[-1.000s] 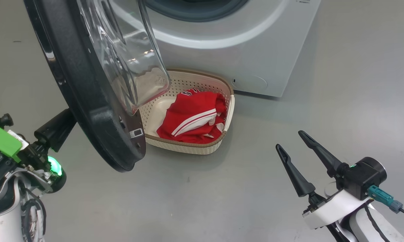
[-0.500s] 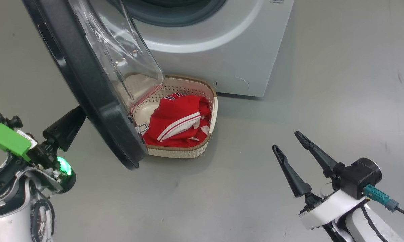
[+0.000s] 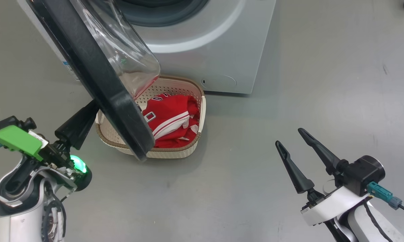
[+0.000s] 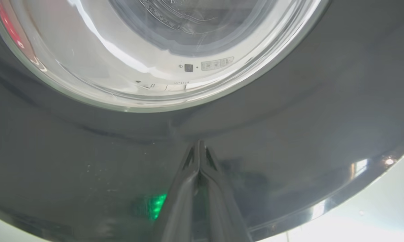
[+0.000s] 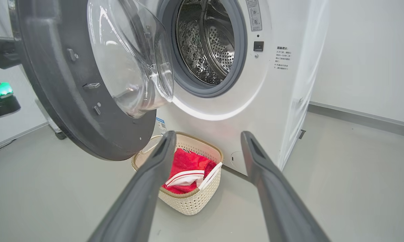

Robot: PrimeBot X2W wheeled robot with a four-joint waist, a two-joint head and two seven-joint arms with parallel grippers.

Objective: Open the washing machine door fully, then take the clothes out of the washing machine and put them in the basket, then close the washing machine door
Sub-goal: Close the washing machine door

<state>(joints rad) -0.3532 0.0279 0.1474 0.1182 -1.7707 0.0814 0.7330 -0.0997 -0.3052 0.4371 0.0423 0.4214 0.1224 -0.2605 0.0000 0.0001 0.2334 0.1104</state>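
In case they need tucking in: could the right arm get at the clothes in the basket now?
Probably yes: the open right end effector has bare floor between it and the basket, where the clothes lie uncovered. The washing machine door overhangs only the left side.

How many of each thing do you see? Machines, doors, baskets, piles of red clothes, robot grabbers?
washing machine: 1
washing machine door: 1
basket: 1
pile of red clothes: 1
grippers: 2 (left gripper, right gripper)
Total: 6

Grey floor [image 3: 306, 84] bears washing machine [image 3: 208, 50] and basket [image 3: 170, 154].
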